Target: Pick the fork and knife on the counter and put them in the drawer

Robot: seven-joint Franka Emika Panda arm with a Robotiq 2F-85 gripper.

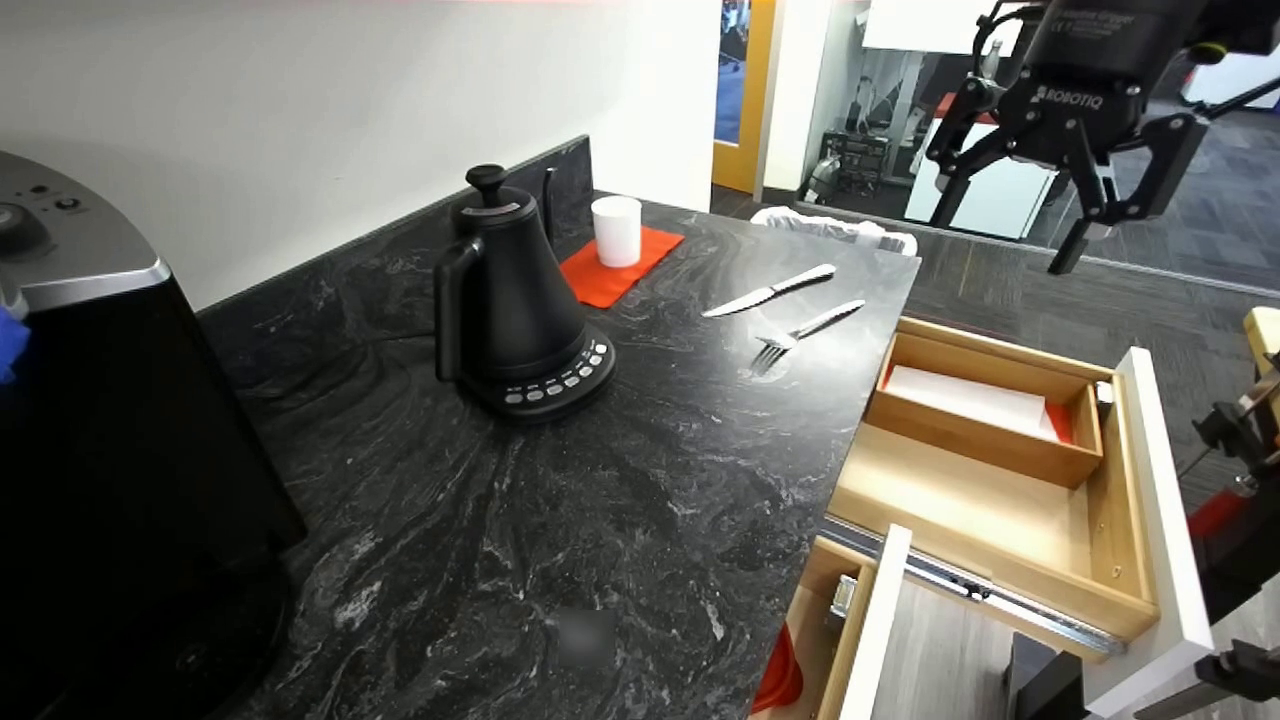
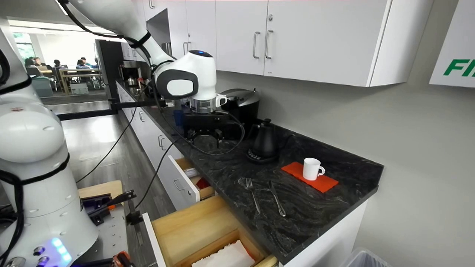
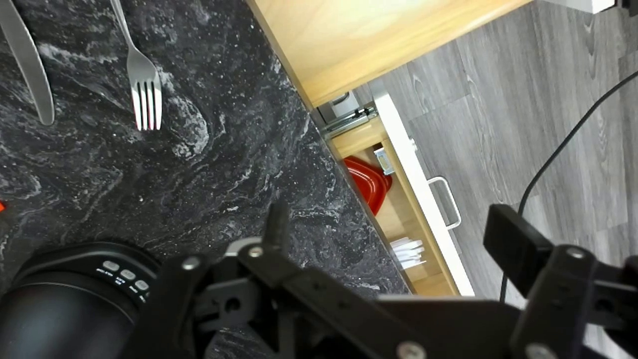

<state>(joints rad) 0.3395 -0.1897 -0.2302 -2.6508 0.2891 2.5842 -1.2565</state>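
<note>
The fork (image 1: 812, 324) and the knife (image 1: 770, 292) lie apart, side by side, on the dark speckled counter (image 1: 640, 500) near its edge. Both show in an exterior view, fork (image 2: 255, 200) and knife (image 2: 276, 199), and in the wrist view, fork (image 3: 143, 75) and knife (image 3: 27, 60), its handle cut off. The drawer (image 1: 960, 485) is pulled out beside the counter and also shows in an exterior view (image 2: 196, 226). A wooden compartment in it holds white paper and something red. My gripper (image 1: 1008, 232) is open and empty in the air; its fingers show in the wrist view (image 3: 391, 219).
A black kettle (image 1: 520, 290) stands on the counter by the wall. A white mug (image 2: 311, 168) stands on a red napkin (image 2: 328, 183). A second drawer (image 3: 423, 199) is partly open, with a red container inside. A black machine (image 1: 120, 420) stands farther along.
</note>
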